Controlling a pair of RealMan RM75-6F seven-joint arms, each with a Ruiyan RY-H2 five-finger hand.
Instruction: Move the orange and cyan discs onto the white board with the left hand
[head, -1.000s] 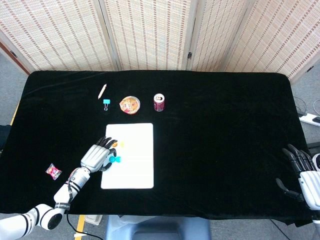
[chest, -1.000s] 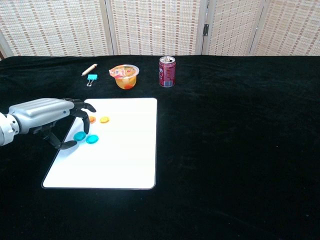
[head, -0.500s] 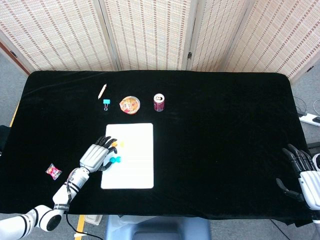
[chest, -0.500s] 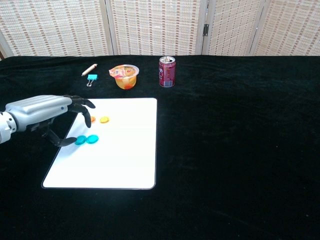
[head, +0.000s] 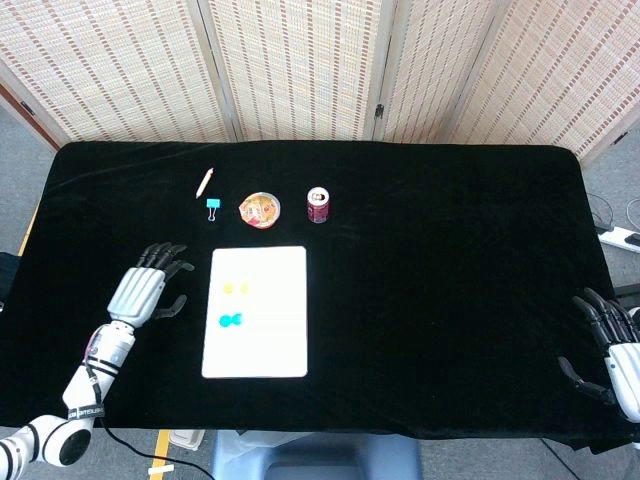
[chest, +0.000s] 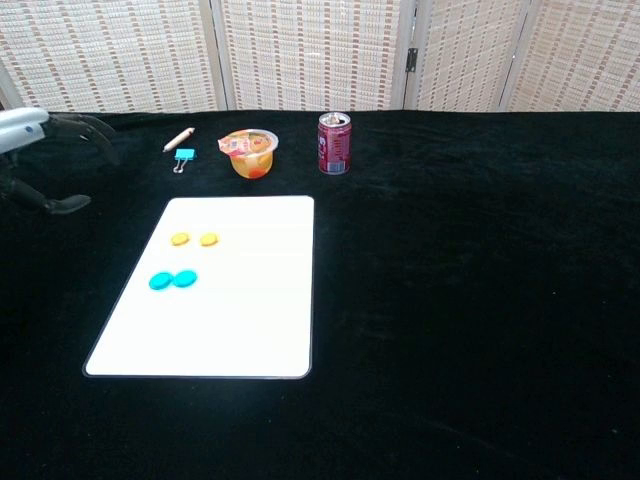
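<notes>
Two orange discs (chest: 194, 239) and two cyan discs (chest: 172, 280) lie on the white board (chest: 240, 330), cyan nearer the robot. Left of the board, the left hand (head: 140, 291) hovers empty, fingers spread. Far right of the board at the desk (head: 450, 250) edge, the right hand (head: 612, 345) seems open too.

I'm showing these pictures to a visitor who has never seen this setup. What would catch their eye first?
Most likely the white board bright against the black table, with two orange discs and two cyan discs lying near its left edge. Next, the silver left hand, fingers spread and holding nothing, left of the board. Behind the board stand a red can and a fruit cup.
</notes>
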